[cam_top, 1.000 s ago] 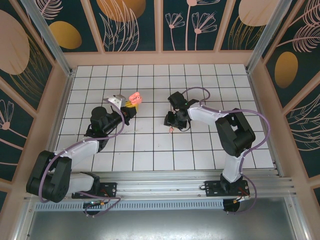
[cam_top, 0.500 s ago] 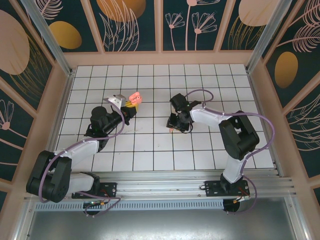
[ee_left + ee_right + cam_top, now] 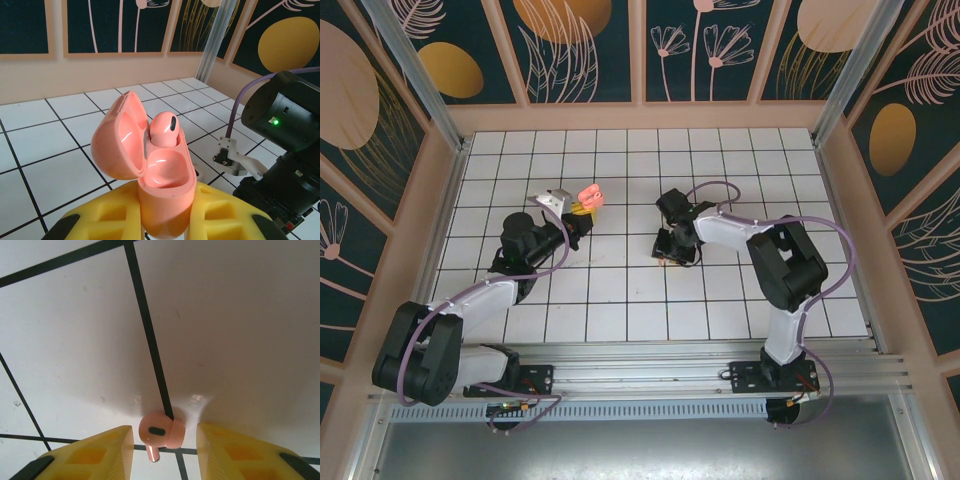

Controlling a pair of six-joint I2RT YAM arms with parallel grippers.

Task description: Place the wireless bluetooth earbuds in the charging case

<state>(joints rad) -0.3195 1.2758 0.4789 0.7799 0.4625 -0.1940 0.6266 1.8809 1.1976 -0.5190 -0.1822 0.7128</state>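
White tiled table with black grid lines, dark floral wall panels all round. Left gripper sits at the far left-centre of the grid, clamped shut on the charging case. From overhead the case is just a small pink shape, its open lid just readable.

On the left wrist view the case stands upright between the yellow fingers. Its base is buried between them and ends just above the frame bottom. Lid is hinged open to the left. One earbud is seated in the far socket, head up, stem hidden inside. Near socket is a glossy hollow. At the right a dark arm housing with a green light and a purple cable is cut off by the frame edge.

Right gripper is down at the table near the centre, well apart from the case. On the right wrist view the second earbud lies on a black grid line between the yellow fingers. Jaws are apart, with a thin gap on each side of the bud, so it isn't pinched. Whether the pads touch it lower down I can't tell. Stem points toward the camera, its tip close to the left finger. Both fingers run off the bottom edge.
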